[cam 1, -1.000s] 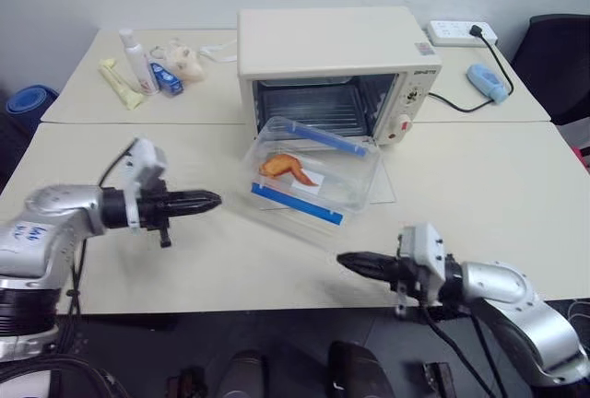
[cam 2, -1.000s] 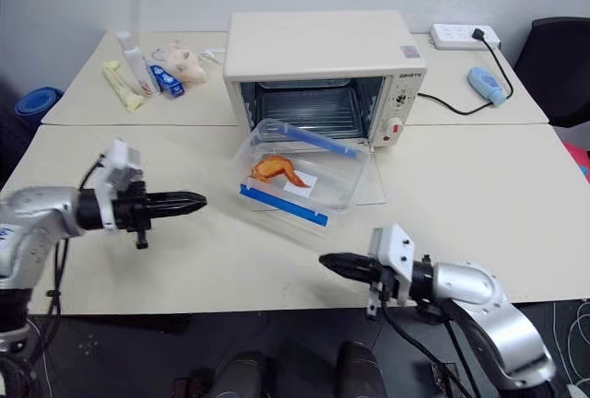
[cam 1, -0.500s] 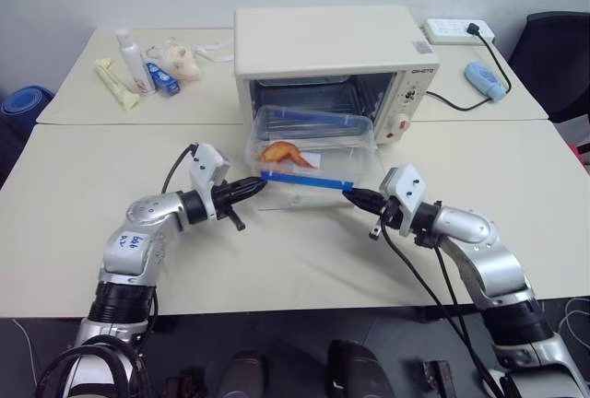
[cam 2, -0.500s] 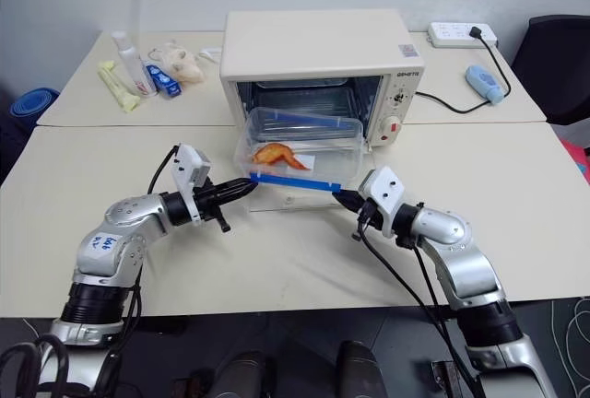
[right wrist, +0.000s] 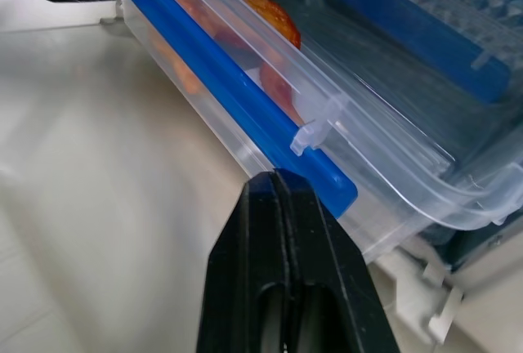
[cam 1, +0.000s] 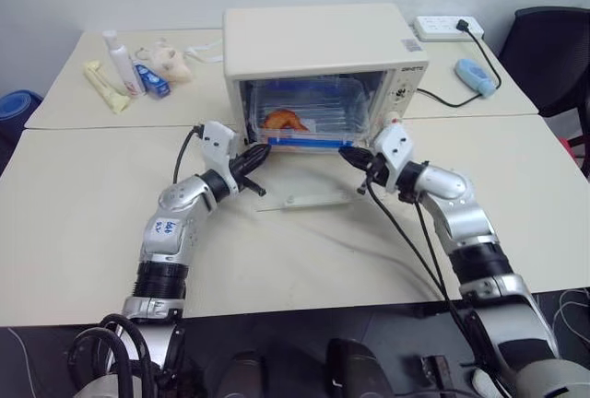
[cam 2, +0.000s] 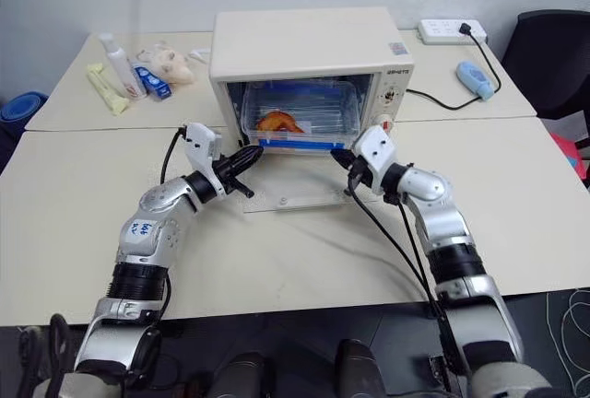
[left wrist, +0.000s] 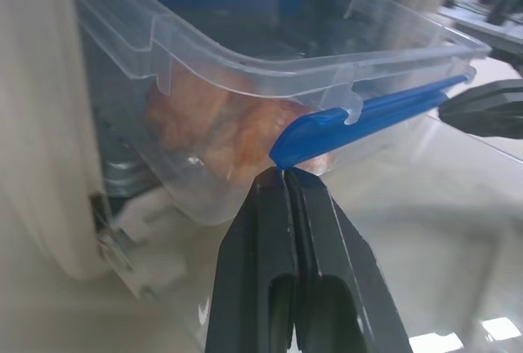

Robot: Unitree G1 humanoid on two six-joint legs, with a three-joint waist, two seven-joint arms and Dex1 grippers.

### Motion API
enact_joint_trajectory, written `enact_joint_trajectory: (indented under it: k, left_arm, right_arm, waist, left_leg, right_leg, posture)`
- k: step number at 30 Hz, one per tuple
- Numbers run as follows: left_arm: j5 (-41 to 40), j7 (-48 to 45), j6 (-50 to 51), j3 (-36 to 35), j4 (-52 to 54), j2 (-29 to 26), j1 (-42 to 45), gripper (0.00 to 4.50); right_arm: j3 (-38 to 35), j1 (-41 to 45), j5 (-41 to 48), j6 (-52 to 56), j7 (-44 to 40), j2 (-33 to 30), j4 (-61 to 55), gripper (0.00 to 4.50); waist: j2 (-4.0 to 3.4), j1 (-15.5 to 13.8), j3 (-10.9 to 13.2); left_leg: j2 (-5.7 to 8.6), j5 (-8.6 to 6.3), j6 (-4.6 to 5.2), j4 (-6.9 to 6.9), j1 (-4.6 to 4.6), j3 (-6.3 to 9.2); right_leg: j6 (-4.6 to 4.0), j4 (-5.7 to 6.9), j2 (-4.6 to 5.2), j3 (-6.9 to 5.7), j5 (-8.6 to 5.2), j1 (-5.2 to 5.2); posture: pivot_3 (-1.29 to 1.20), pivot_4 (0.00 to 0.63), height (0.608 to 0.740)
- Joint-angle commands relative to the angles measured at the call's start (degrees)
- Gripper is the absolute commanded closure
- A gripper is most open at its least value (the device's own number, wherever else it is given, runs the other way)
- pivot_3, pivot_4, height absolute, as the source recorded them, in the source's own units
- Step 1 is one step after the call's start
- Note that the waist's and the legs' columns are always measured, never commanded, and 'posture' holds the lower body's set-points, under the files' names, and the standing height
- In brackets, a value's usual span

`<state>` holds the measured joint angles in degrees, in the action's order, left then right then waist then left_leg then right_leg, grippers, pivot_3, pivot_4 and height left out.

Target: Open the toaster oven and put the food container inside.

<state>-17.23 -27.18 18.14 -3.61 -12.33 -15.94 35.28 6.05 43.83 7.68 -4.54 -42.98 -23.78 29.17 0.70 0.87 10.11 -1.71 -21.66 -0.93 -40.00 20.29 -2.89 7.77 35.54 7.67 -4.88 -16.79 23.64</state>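
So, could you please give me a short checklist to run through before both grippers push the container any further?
1. Glass drop-down door of the cream-white toaster oven lies flat open: ok.
2. Clear plastic food container with blue clips partly past the oven mouth: ok.
3. Left gripper shut, tip at the near blue clip: ok.
4. Right gripper shut, tip at the clip's other end: ok.
5. Container fully inside: not ok; its near edge still overhangs the door.
6. Container resting on the wire rack: cannot tell.
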Motion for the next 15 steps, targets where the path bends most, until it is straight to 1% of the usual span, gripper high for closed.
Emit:
enact_joint_trajectory:
  k: [1,4,7,11,14,15]
  left_arm:
    - [1.0,3.1,-4.2,-2.1,-3.0,1.5,3.3,4.47]
    - [1.4,3.5,-8.1,-2.7,-6.2,2.6,5.3,4.47]
    - [1.7,3.7,-9.5,-2.9,-8.4,2.8,6.5,4.47]
    - [-1.6,-2.9,-4.7,-2.4,-1.6,-0.3,3.1,4.47]
    - [-5.8,-8.7,0.0,-3.8,7.3,-5.2,-2.1,3.9]
    - [-7.0,-10.2,1.1,-4.3,9.6,-6.6,-3.3,3.62]
  right_arm:
    - [-2.0,5.5,-1.2,-4.0,2.9,1.9,6.7,4.5]
    - [-2.4,9.2,-1.8,-5.8,4.3,3.6,13.0,4.5]
    - [-3.1,11.5,-2.1,-7.0,4.8,4.4,17.1,4.5]
    - [-3.3,9.9,-0.2,-4.4,-1.5,2.8,13.1,4.5]
    - [-4.2,4.8,2.3,-0.4,-6.6,-0.7,3.4,4.5]
    - [-4.6,3.4,3.1,0.9,-7.6,-1.7,0.5,4.5]
  waist:
    - [0.0,0.4,0.0]
    - [0.0,0.9,0.0]
    - [0.0,1.0,0.0]
    - [-0.03,1.3,0.0]
    - [-0.06,1.5,0.0]
    - [-0.06,1.5,0.0]
  left_leg:
    - [0.0,0.0,0.0,0.0,0.01,0.02]
    - [0.0,0.0,0.0,0.03,0.03,0.07]
    - [0.0,0.0,0.0,0.04,0.04,0.1]
    - [-0.01,0.0,0.0,0.05,0.07,0.12]
    - [-0.04,0.0,0.0,0.06,0.09,0.21]
    - [-0.04,0.0,0.0,0.04,0.09,0.25]
  right_leg:
    - [0.0,0.0,0.01,-0.02,0.0,0.0]
    - [0.0,-0.01,0.03,-0.11,0.0,0.0]
    - [0.0,0.0,0.04,-0.17,0.0,0.0]
    - [0.0,-0.02,0.06,-0.2,0.0,0.01]
    - [0.0,-0.02,0.05,-0.24,0.0,0.01]
    - [0.0,0.0,0.06,-0.28,0.0,0.0]
  posture:
    - [0.0,0.15,0.74]
    - [0.0,0.15,0.74]
    - [0.0,0.15,0.74]
    - [0.0,0.15,0.74]
    - [0.0,0.15,0.74]
    - [0.0,0.15,0.74]
